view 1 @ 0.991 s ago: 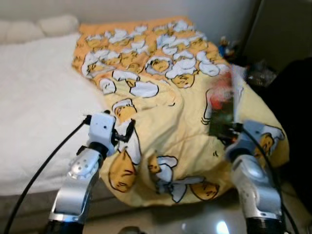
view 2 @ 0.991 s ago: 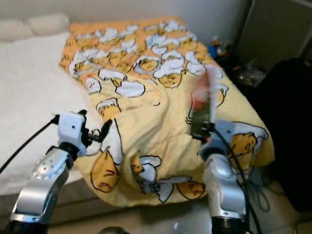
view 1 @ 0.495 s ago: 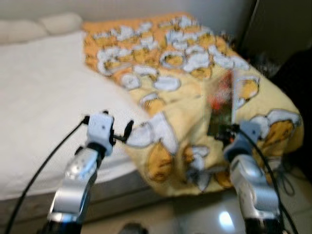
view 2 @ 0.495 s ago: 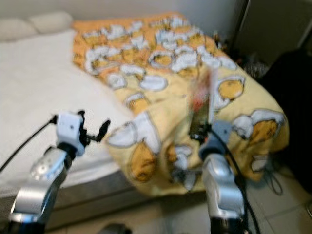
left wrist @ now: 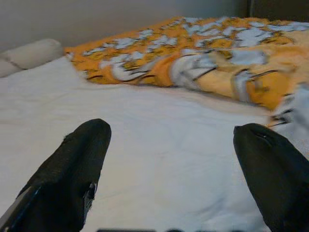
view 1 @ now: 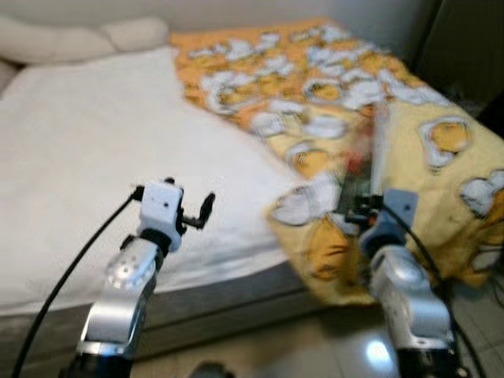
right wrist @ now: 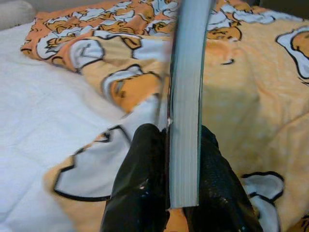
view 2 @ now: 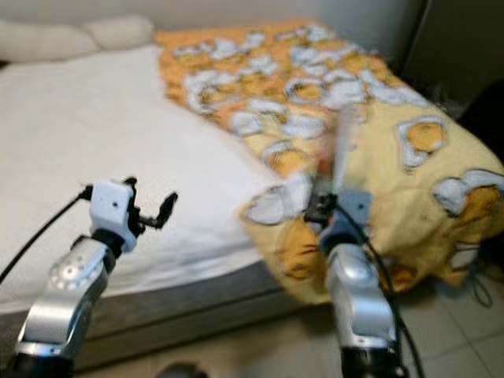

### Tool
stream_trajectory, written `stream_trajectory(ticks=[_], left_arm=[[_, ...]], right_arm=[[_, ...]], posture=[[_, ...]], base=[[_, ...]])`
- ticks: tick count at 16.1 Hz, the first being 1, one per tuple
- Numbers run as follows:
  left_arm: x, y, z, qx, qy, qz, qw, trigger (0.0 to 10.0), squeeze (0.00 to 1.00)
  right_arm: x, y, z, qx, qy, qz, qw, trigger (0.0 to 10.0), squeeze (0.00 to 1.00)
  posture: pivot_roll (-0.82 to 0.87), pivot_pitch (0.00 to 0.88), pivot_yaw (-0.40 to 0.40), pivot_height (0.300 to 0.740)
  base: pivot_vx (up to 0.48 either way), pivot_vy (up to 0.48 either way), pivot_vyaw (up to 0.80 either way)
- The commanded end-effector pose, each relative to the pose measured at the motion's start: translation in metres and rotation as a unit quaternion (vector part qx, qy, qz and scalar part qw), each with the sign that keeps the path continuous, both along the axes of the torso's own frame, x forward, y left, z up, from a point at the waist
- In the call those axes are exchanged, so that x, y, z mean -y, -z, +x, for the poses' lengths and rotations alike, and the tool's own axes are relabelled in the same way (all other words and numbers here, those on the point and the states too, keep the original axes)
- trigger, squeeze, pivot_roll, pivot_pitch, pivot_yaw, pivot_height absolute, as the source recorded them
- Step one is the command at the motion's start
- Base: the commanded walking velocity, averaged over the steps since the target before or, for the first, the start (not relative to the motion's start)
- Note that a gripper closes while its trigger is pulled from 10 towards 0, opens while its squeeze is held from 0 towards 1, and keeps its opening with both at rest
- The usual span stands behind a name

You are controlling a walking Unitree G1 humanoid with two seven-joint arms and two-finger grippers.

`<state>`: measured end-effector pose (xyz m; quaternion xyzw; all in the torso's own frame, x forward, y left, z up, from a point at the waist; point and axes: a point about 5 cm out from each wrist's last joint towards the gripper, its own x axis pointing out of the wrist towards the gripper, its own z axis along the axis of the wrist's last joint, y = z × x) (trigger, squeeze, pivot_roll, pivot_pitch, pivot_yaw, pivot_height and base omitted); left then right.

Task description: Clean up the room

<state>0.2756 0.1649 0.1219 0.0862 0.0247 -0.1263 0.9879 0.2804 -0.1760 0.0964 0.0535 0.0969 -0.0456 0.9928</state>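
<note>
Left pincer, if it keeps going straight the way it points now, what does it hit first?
Most likely the white mattress: the open left pincer points low across it. Farther along lies the yellow blanket, though depth is hard to judge.

The view is swinging leftward: the quilt (view 1: 394, 118) is sliding right in the picture, more white sheet (view 1: 102, 157) is showing, and the pillows (view 1: 79, 39) are coming in.

Soft, even indoor light, motion-blurred head views, sharper wrist views, floor glare.
</note>
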Motion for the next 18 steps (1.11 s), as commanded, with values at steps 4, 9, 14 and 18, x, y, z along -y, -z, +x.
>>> stream_trajectory(ticks=[4,9,14,18], left_arm=[[-0.0088,-0.0024,0.0,0.003,-0.014,0.01,1.0,10.0,0.0],[-0.0104,-0.0025,0.0004,0.002,-0.014,0.011,1.0,10.0,0.0],[-0.0111,-0.0027,0.0013,0.001,-0.014,0.013,1.0,10.0,0.0],[-0.0112,-0.0027,0.0018,0.002,-0.016,0.013,1.0,10.0,0.0]], right_arm=[[-0.0124,-0.0151,0.0046,0.036,-0.023,0.001,0.999,10.0,0.0],[-0.013,-0.0139,0.0045,0.032,-0.021,0.002,0.999,10.0,0.0],[-0.0124,-0.0133,0.005,0.029,-0.019,0.008,0.999,10.0,0.0],[-0.0117,-0.0128,0.0051,0.028,-0.018,0.008,0.999,10.0,0.0]], posture=[[0.11,0.0,0.036,0.74],[0.11,0.0,0.037,0.74],[0.11,0.0,0.037,0.74],[0.11,0.0,0.037,0.74]], base=[[0.0,0.471,0.0],[0.0,0.471,0.0],[0.0,0.469,0.0],[0.0,0.469,0.0]])
